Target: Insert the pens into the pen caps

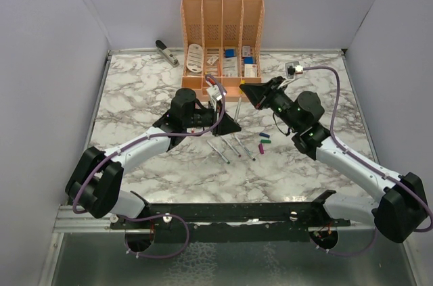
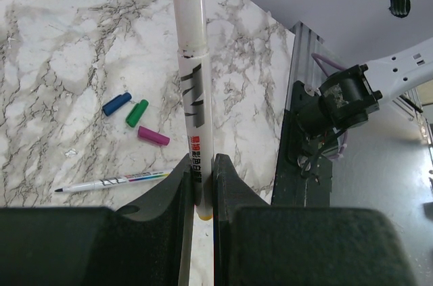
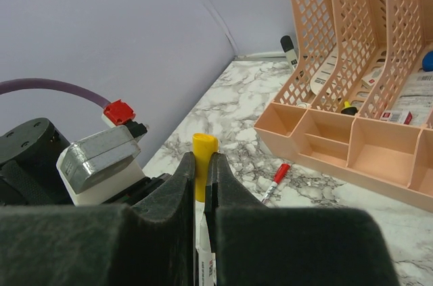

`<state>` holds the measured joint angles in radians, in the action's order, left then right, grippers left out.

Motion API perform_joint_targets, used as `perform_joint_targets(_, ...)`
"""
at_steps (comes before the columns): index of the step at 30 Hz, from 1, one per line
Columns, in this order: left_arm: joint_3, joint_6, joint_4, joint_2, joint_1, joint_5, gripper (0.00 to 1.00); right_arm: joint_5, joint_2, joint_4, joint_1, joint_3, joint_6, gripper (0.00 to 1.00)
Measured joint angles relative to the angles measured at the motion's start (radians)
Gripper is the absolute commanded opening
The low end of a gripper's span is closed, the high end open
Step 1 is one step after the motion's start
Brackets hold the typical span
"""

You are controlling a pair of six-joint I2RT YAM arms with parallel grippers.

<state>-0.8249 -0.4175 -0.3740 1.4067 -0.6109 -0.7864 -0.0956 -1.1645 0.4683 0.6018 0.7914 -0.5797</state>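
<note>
My left gripper [image 2: 201,164] is shut on a white pen [image 2: 193,83] near its yellow-ended tail; the barrel runs straight away from the jaws. My right gripper [image 3: 201,157] is shut on a yellow pen cap [image 3: 202,154], and the same pen's white barrel [image 3: 205,262] shows just below the cap. In the top view the left gripper [image 1: 230,122] and right gripper [image 1: 249,90] face each other with the thin pen [image 1: 239,107] between them. On the table lie blue [image 2: 116,103], green [image 2: 137,112] and purple [image 2: 153,136] pen caps and another pen [image 2: 111,182].
An orange desk organizer [image 1: 222,42] stands at the back, with a stapler [image 1: 166,53] to its left. A red-capped pen [image 3: 274,181] lies in front of the organizer's trays [image 3: 352,144]. Three loose pens [image 1: 233,145] lie mid-table beside the caps [image 1: 264,138].
</note>
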Motion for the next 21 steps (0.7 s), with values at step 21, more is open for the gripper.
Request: perform_joint_targets(21,-0.001,0.0,0.0,0.0,0.0,0.013,0.0,0.0,0.01,-0.001,0.0,-0.006,0.018,0.01)
